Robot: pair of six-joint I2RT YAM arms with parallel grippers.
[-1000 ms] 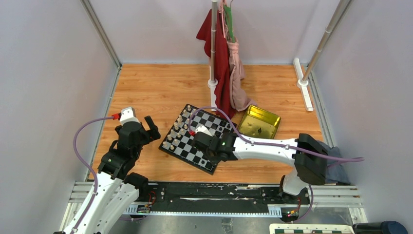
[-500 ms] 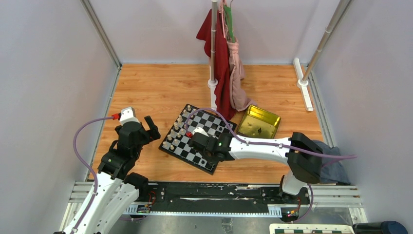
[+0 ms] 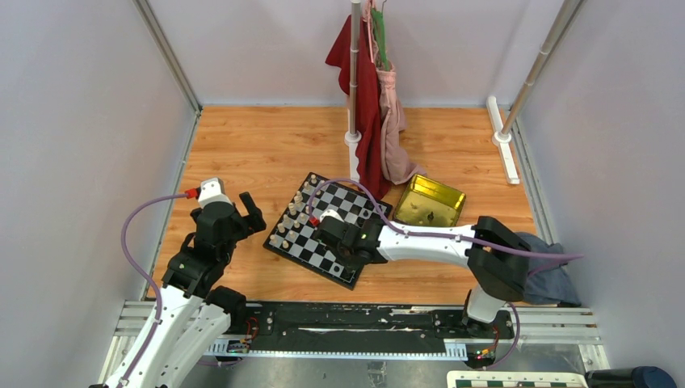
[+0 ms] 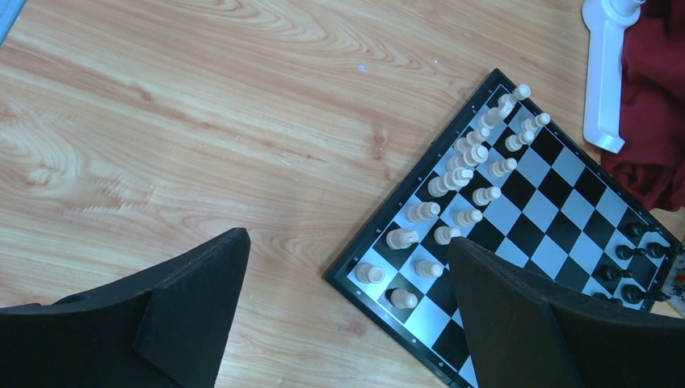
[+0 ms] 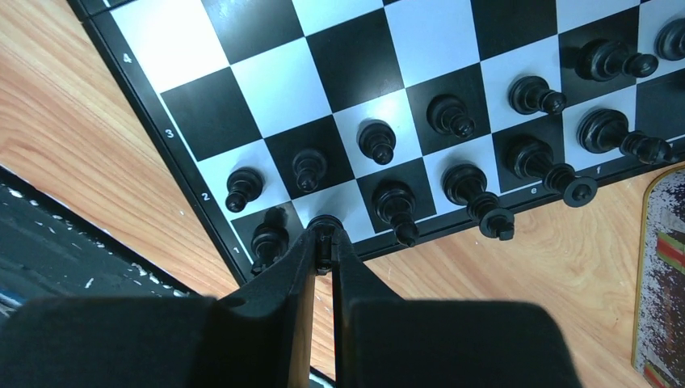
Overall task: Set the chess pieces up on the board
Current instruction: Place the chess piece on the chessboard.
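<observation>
Work surface: a wooden table (image 3: 258, 145) enclosed by pale walls (image 3: 73, 121). A black rail (image 3: 323, 319) runs along the near edge, in front of the board (image 3: 355, 198).

The board lies at the table's centre, turned so that one corner points at the rail.

Left gripper (image 4: 347, 240): hovers left of the board, above bare wood, clear of everything. Its jaws are spread wide and hold nothing.

Right gripper (image 5: 324, 242): positioned over the board's near corner. Its jaws are pressed together on one black piece (image 5: 323, 221), pinched over the edge-row square second from that corner. Whether the piece rests on the square cannot be told.

The other black pieces (image 5: 452, 113), except one still in the gold tray, stand upright in two rows along the board's right edge, one per square.

White pieces (image 4: 464, 166) stand in two rows along the board's left edge.

A gold tray (image 3: 430, 202) sits just right of the board's far-right corner.

Behind the board, a stand (image 3: 354, 73) carries hanging cloths (image 3: 367, 105); their lower ends reach close to the board's far corner.
</observation>
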